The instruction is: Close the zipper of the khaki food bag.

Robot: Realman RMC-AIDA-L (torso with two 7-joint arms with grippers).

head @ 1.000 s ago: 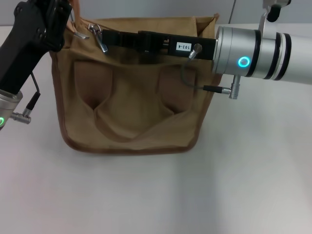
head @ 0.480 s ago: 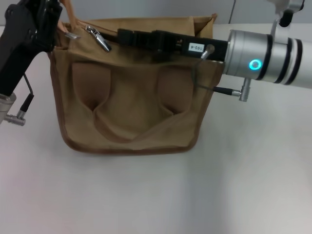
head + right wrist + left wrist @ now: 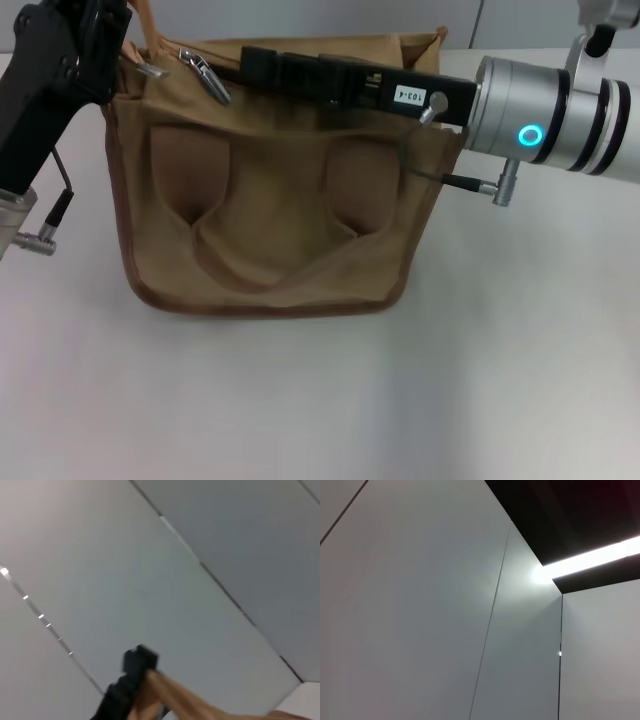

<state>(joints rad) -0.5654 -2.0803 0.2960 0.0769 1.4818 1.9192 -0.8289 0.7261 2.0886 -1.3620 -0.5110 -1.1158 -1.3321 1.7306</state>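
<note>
Bag: the khaki bag [image 3: 270, 190] is standing on the white tabletop [image 3: 330, 400], in the middle of the head view, with its two strap patches facing the camera and its handle loop hanging down on the front side.
Zipper: the zipper [image 3: 225, 75] is running along the top edge of the bag; its silver pull [image 3: 209, 80] is lying near the bag's left end, just beside the left tool.
Left tool: the left tool [image 3: 110, 45] is sitting at the top left corner of the bag, and a tan handle strap [image 3: 148, 20] is rising beside it. It is nearly closed, though its fingers are not showing clearly.
Right tool: the right tool [image 3: 255, 65] is reaching from the right, lying across the top of the bag, with its black tip near the pull. I cannot tell if it is holding something, but it is standing only slightly open.
Right wrist view: a tan strap [image 3: 185, 700] and a black tool part [image 3: 132, 672] are showing against a grey wall.
Left wrist view: only wall and ceiling are showing.
</note>
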